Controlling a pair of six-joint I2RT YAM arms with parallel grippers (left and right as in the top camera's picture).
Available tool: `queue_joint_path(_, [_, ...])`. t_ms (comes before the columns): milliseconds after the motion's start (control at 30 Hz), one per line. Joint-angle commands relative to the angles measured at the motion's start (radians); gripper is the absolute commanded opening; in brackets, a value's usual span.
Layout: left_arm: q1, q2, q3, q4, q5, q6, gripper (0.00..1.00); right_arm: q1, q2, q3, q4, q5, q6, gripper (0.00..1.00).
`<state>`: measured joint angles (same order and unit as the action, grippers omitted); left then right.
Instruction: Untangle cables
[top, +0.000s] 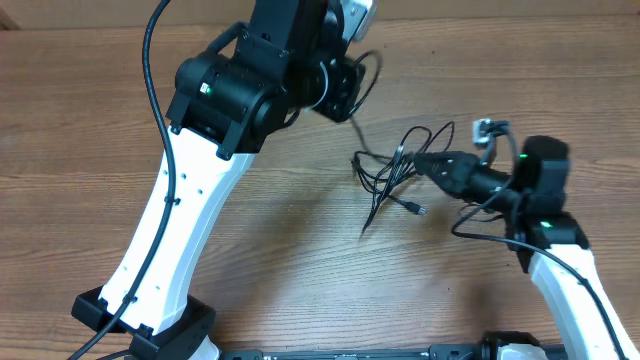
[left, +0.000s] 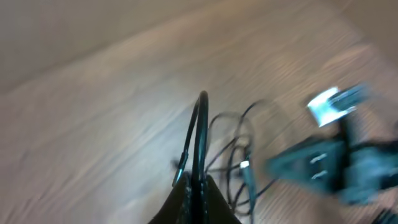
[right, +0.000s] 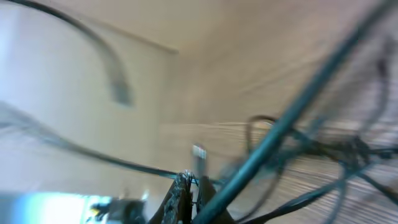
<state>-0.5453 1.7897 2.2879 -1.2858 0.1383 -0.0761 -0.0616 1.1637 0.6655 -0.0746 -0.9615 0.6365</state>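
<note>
The cables (top: 390, 172) hang as a tangle of thin black cords above the wooden table, right of centre. One small plug end (top: 419, 209) hangs in front of the tangle. My left gripper (top: 348, 88) hangs above and behind it, shut on a cable. That cable loops up past the fingers (left: 202, 124) and runs down into the tangle (left: 239, 162). My right gripper (top: 418, 162) reaches in from the right, its tip at the tangle's right edge. In the right wrist view its gripper (right: 189, 190) is shut on a thin cable (right: 124, 165), with the knot (right: 323, 149) beyond. Both wrist views are blurred.
The left arm's white link (top: 180, 230) slants across the left half of the table, with a thick black robot wire (top: 152, 80) beside it. The right arm's base link (top: 570, 290) stands at the front right. The right arm's wrist camera sits just behind the right wrist.
</note>
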Motion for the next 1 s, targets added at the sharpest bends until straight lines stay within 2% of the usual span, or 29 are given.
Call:
queue_joint_path(0, [0.003, -0.027, 0.024, -0.067, -0.114, 0.002, 0.04, -0.079, -0.058, 0.006, 0.022, -0.285, 0.029, 0.04])
queue_joint_path(200, [0.003, -0.026, 0.024, -0.178, -0.124, 0.059, 0.21, -0.201, -0.099, 0.006, 0.051, -0.458, 0.070, 0.04])
queue_joint_path(367, [0.003, -0.026, 0.024, -0.207, -0.123, 0.074, 0.25, -0.279, -0.101, 0.006, 0.173, -0.520, 0.186, 0.04])
queue_joint_path(467, [0.003, -0.025, 0.024, -0.199, -0.117, 0.073, 0.46, -0.306, -0.101, 0.006, 0.270, -0.536, 0.277, 0.04])
queue_joint_path(733, [0.002, 0.010, 0.024, -0.171, 0.060, 0.077, 0.64, -0.308, -0.101, 0.006, 0.535, -0.497, 0.475, 0.04])
queue_joint_path(867, [0.002, 0.062, 0.024, -0.190, 0.108, 0.077, 0.68, -0.308, -0.101, 0.006, 0.641, -0.450, 0.523, 0.04])
queue_joint_path(967, [0.002, 0.113, 0.024, -0.202, 0.141, 0.087, 0.66, -0.312, -0.101, 0.006, 0.700, -0.422, 0.472, 0.04])
